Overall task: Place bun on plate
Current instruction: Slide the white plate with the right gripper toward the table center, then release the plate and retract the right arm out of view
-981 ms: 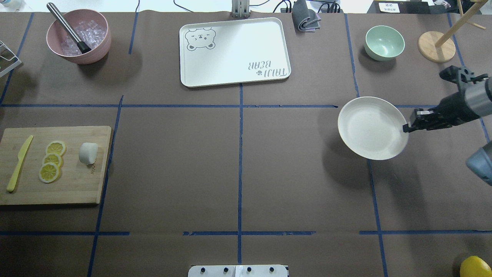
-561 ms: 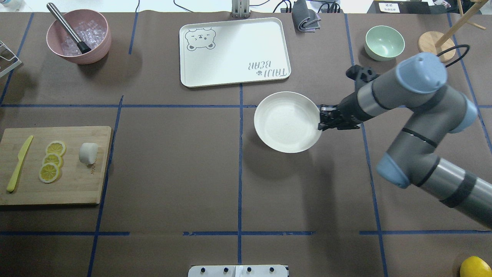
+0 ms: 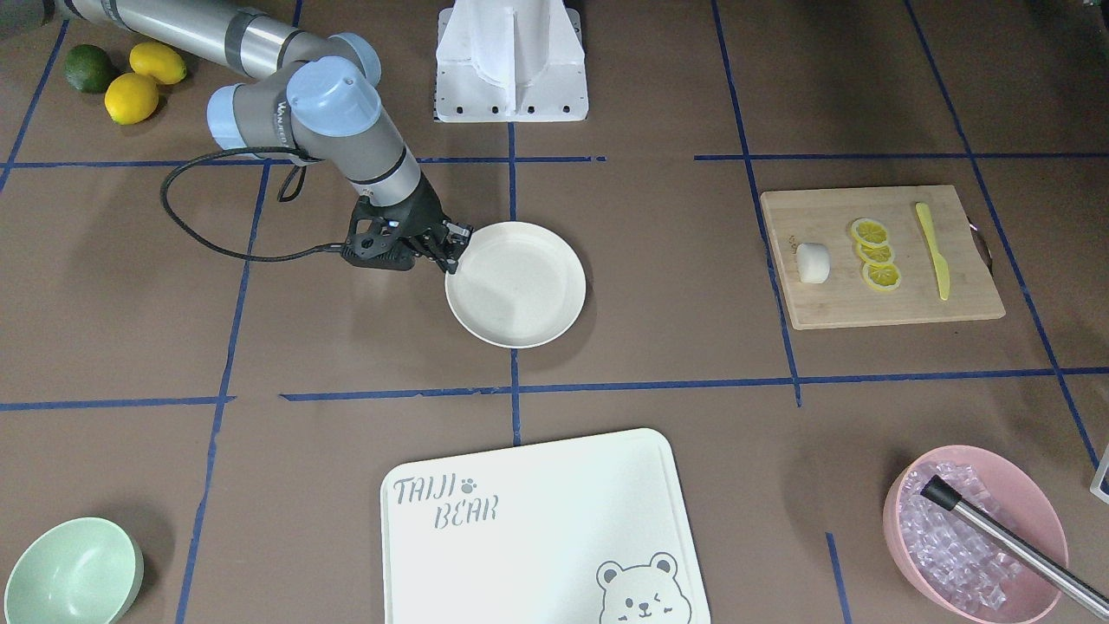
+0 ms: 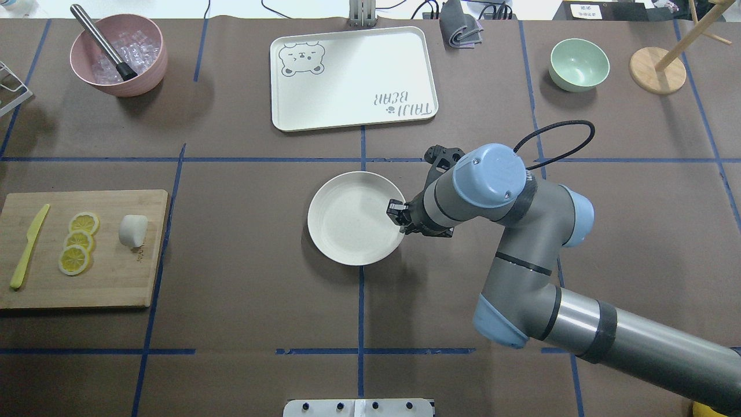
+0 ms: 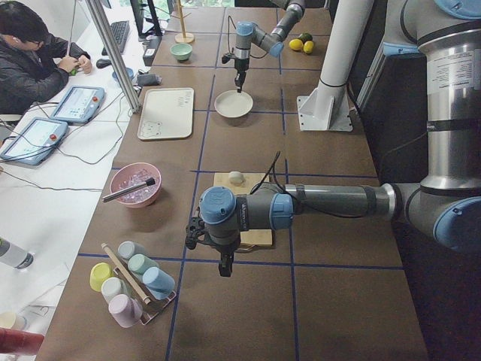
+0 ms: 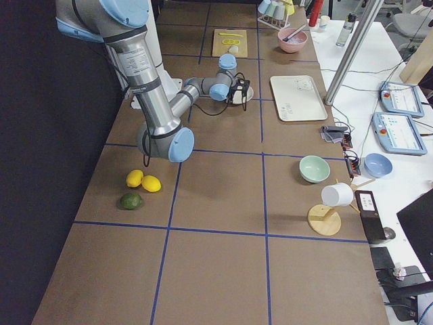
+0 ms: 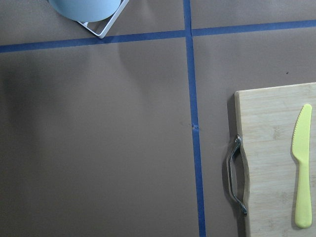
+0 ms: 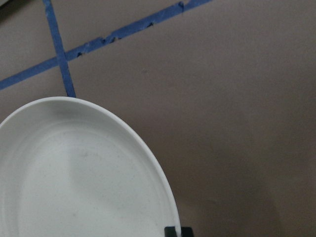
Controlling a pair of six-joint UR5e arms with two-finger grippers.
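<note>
The bun point(image 4: 133, 230), a small white lump, lies on the wooden cutting board point(image 4: 116, 278) at the table's left, beside three lemon slices point(image 4: 78, 240); it also shows in the front view as the bun point(image 3: 812, 263). The cream plate point(image 4: 347, 229) is at the table's centre, low over or on the surface. My right gripper point(image 4: 398, 217) is shut on the plate's right rim; in the front view the right gripper point(image 3: 450, 251) pinches the plate point(image 3: 520, 295). The right wrist view shows the plate point(image 8: 84, 182). My left gripper point(image 5: 225, 263) shows only in the left side view, state unclear.
A yellow knife point(image 4: 28, 246) lies on the board. At the back stand a bear-printed tray point(image 4: 353, 78), a pink bowl of ice point(image 4: 118, 55), a mint-green bowl point(image 4: 579, 63) and a wooden stand point(image 4: 657, 69). Lemons point(image 3: 130, 95) lie near the robot's right.
My right arm has carried the plate leftward, from the table's right side to its centre, staying shut on the rim. The bun and board have not moved.
</note>
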